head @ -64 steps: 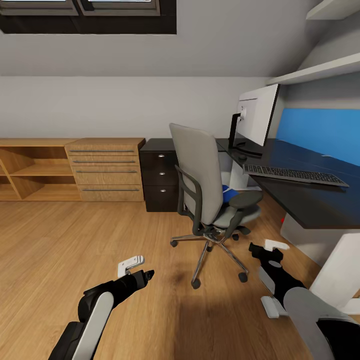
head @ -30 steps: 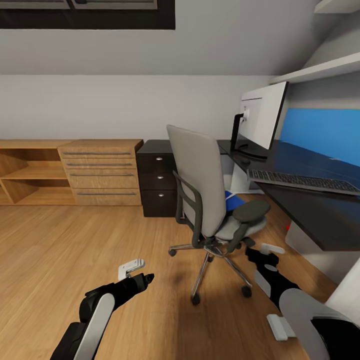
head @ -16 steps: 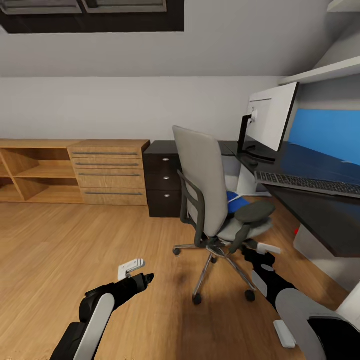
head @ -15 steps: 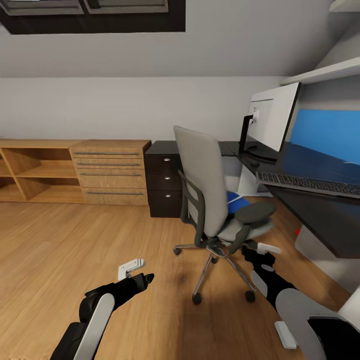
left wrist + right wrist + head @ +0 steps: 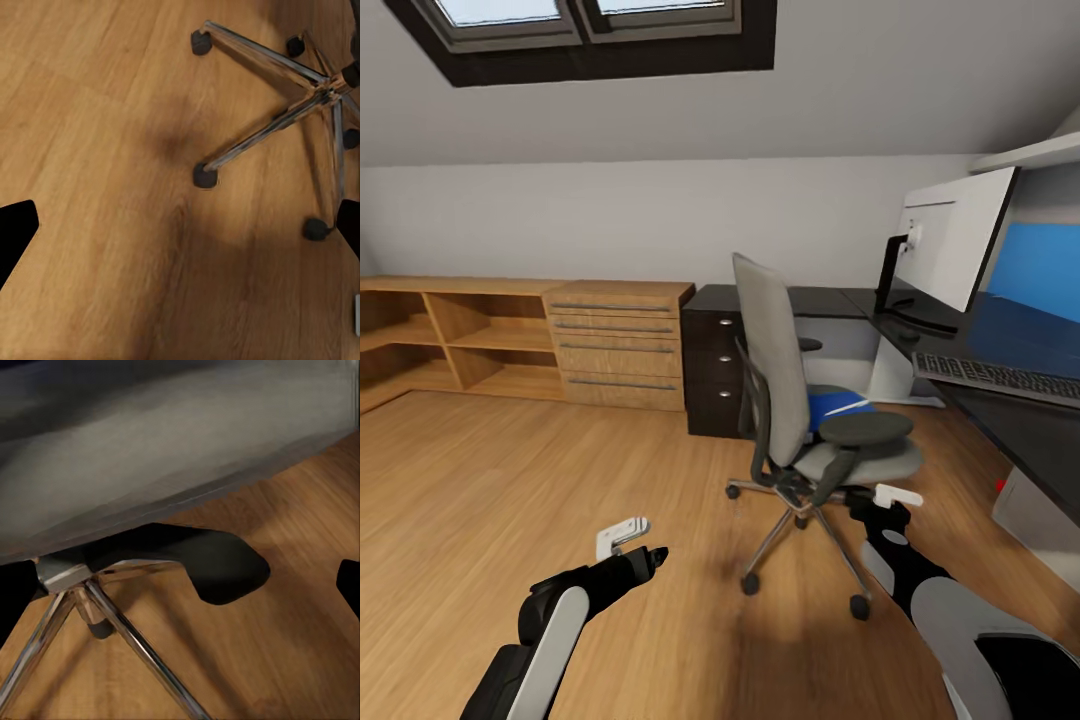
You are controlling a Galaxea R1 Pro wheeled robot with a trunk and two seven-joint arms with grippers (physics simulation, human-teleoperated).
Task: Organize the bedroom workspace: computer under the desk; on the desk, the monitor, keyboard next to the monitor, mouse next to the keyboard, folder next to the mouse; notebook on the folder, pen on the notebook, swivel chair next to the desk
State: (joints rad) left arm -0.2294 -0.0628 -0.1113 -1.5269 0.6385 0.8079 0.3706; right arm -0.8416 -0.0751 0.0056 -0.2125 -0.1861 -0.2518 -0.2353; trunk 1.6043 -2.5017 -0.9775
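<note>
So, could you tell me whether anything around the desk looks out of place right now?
The bright-blue flat folder lies on the seat of the grey upholstered swivel chair, not on the glossy black desk. The chair stands turned side-on to the desk.

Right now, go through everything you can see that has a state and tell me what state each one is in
swivel chair: upright, standing off from the desk, folder on its seat.
folder: lying on the chair seat.
monitor: upright on the desk.
keyboard: flat on the desk.
desk drawers: shut.
left gripper: open, empty.
right gripper: open, empty.
</note>
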